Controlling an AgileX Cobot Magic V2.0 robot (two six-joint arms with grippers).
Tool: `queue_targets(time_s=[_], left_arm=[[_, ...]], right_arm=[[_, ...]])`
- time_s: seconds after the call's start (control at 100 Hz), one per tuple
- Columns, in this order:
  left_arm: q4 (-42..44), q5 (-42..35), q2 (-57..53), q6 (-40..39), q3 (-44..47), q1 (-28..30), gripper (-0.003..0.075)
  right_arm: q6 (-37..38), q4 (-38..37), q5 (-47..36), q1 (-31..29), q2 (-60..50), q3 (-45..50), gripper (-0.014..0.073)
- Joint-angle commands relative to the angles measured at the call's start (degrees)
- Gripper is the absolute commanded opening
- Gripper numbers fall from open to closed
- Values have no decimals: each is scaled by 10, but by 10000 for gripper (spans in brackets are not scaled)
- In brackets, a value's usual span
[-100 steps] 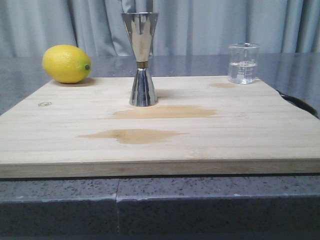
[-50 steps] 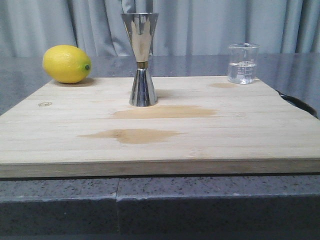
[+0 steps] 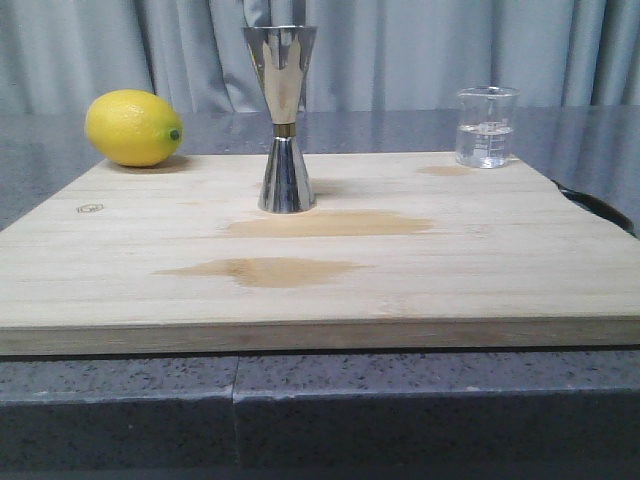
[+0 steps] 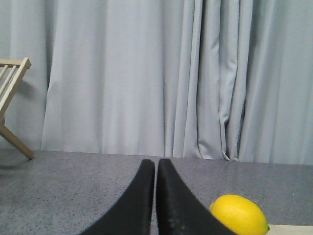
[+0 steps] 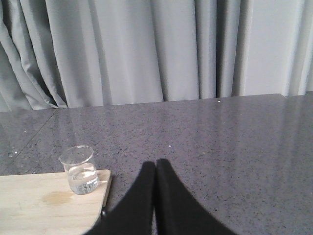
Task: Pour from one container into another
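Observation:
The small clear glass beaker (image 3: 487,127) stands upright at the far right corner of the wooden board (image 3: 400,290), with clear liquid in its lower half. The tall steel jigger (image 3: 283,120) stands upright near the board's middle back. Neither gripper shows in the front view. In the right wrist view my right gripper (image 5: 156,164) is shut and empty over the grey counter, well apart from the beaker (image 5: 79,170). In the left wrist view my left gripper (image 4: 155,163) is shut and empty, with the jigger out of view.
A yellow lemon (image 3: 133,127) lies at the board's far left corner, also seen as the lemon (image 4: 239,215) in the left wrist view. Two darker stains (image 3: 268,270) mark the board. A wooden rack (image 4: 11,105) stands at the counter's left. Grey curtains hang behind.

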Motion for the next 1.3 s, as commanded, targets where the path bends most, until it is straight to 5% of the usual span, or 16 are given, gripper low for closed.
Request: queue_targets(time_s=[0.0, 0.12, 0.23, 0.34, 0.41, 0.47, 0.54, 1.1, 1.29], left_arm=[[-5, -45, 12, -4, -21, 2, -19], [-5, -38, 13, -4, -20, 2, -19], [25, -27, 16, 1, -20, 2, 13], [76, -12, 19, 1, -20, 2, 222], [77, -12, 19, 1, -20, 3, 391], [77, -21, 19, 1, -20, 3, 498], [77, -21, 19, 1, -20, 3, 538], [71, -12, 25, 1, -21, 3, 533], [71, 115, 79, 1, -78, 3, 533]], right_arm=[[-5, -6, -39, -3, 8, -21, -71], [-5, -6, -32, -3, 8, -21, -32], [-5, -6, -35, -3, 8, -21, 190], [-5, -6, -35, -3, 8, -21, 441], [-5, -6, -35, -3, 8, -21, 513], [-5, -6, -35, -3, 8, -21, 521], [-5, -6, -35, -3, 8, -21, 521], [-5, -6, -31, -3, 8, -21, 521], [-5, -6, 58, -3, 15, -62, 521]])
